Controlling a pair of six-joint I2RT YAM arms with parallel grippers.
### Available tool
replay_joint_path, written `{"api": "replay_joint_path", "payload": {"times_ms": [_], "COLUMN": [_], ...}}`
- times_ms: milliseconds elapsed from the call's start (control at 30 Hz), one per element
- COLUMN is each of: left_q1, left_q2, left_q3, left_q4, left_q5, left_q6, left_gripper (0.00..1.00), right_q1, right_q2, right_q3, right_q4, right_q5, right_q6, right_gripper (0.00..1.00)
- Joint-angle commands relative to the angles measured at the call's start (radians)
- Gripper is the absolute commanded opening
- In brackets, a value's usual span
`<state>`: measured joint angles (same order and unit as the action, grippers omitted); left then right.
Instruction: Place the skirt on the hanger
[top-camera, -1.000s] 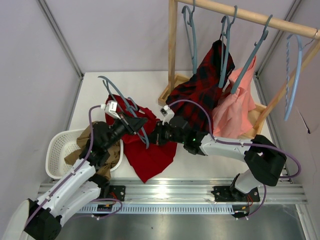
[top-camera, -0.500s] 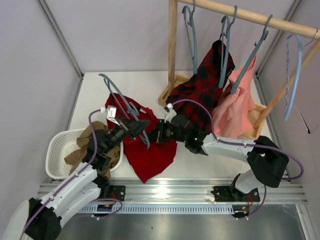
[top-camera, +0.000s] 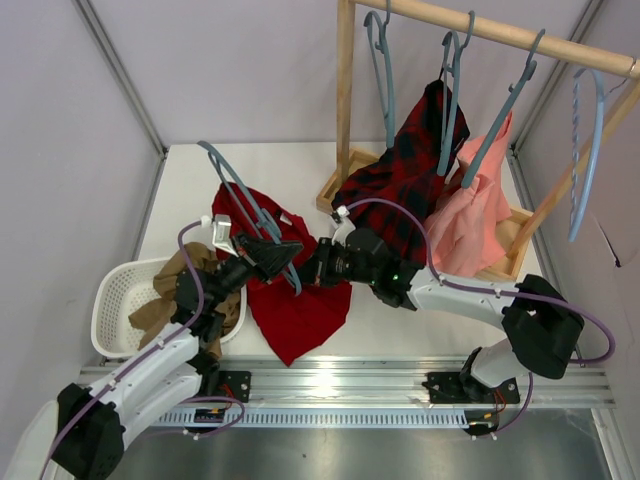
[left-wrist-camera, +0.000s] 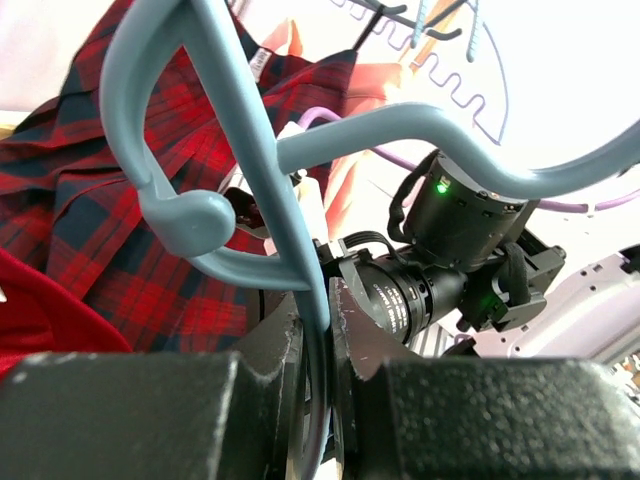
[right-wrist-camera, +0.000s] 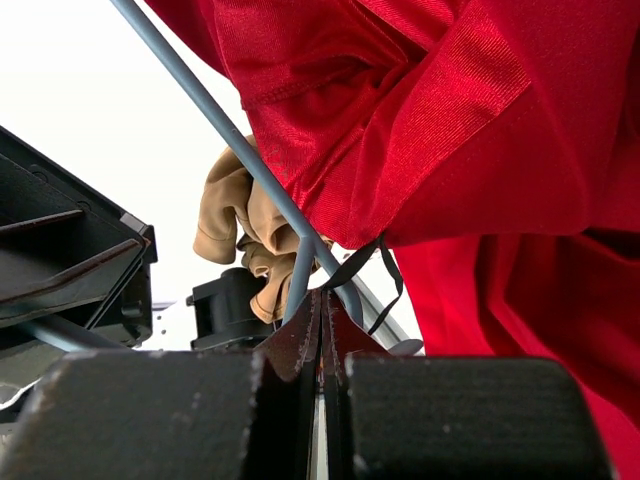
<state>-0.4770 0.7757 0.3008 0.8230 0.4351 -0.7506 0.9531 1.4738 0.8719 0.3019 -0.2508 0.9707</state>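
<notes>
Bright-red cloth, the skirt (top-camera: 290, 300), is seen on the white worktop (top-camera: 290, 165) near the middle, its pointed hem towards the near edge and its upper part gathered up between the two arms. The hanger (top-camera: 245, 200), slim and grey-blue, is held slanting above the skirt with one end towards the far left corner. One of its arms is laid against the red fabric in the right wrist view. The left gripper (top-camera: 285, 255) is clamped narrowly on the hanger's stem. The right gripper (top-camera: 310, 268) is fully closed, with a thin black loop of the skirt pinched at its tips. A small white tag (top-camera: 222, 228) is fixed on the left arm and a white label (left-wrist-camera: 258, 62) is sewn on the plaid garment (top-camera: 400, 180); the writing on both is too small to be read. A white basket (top-camera: 105, 300) with a tan garment (top-camera: 180, 290) is set at the left edge. A wooden rack (top-camera: 345, 100) is placed at the far right corner, hung with the plaid garment, a pink garment (top-camera: 470, 220) and more hangers. Pale lilac-grey walls (top-camera: 250, 70) enclose the worktop, and an aluminium rail (top-camera: 340, 385) is run along the near edge.
</notes>
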Motion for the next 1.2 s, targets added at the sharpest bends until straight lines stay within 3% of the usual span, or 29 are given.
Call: {"api": "replay_joint_path", "payload": {"times_ms": [0, 200, 400, 933, 1167], "left_q1": [0.009, 0.002, -0.018, -0.043, -0.046], "left_q2": [0.025, 0.065, 0.043, -0.030, -0.056], "left_q3": [0.000, -0.029, -0.045, -0.051, -0.028], "left_q4": [0.241, 0.387, 0.372, 0.358, 0.326], "left_q5": [0.053, 0.062, 0.036, -0.004, 0.001], "left_q6": [0.033, -0.073, -0.050, -0.138, -0.150], "left_gripper": [0.02, 0.02, 0.03, 0.02, 0.02], "right_q1": [-0.001, -0.001, -0.004, 0.015, 0.019], "right_q2": [-0.050, -0.018, -0.004, -0.047, -0.041], "right_q3": [0.035, 0.045, 0.061, 0.110, 0.130], "right_q4": [0.014, 0.016, 0.016, -0.245, -0.268], "right_q5": [-0.027, -0.030, -0.035, 0.245, 0.272], "right_q6": [0.010, 0.019, 0.057, 0.034, 0.017], "right_gripper": [0.00, 0.00, 0.00, 0.00, 0.00]}}
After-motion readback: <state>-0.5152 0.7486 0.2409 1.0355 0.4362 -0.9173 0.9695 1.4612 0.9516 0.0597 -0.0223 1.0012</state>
